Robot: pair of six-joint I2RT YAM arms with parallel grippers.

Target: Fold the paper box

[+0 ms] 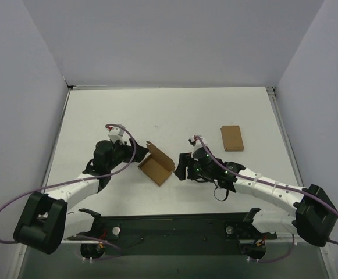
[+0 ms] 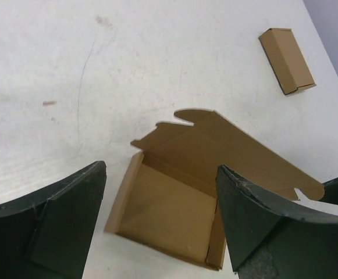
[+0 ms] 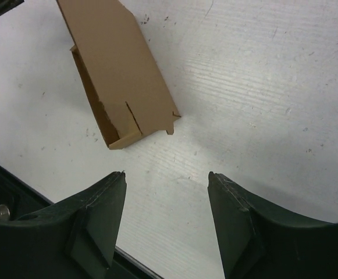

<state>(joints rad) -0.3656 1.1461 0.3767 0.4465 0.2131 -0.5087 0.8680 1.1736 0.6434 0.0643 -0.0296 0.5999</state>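
Half-folded paper box point(image 2: 169, 209) on bench point(image 2: 99, 70), lid flap point(image 2: 244, 151) upright; left fingers point(image 2: 70, 215) wide, empty; right fingers point(image 3: 99, 215) open, empty; both flank box, likely to close lid.

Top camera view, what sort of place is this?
Probably a robotics lab cell: a white table walled in by plain panels, a left arm and right arm bolted to its edge.

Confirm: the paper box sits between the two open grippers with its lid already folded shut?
Wrong on the lid: the left wrist view shows the lid standing up, not shut. The paper box does sit between the open left gripper and right gripper.
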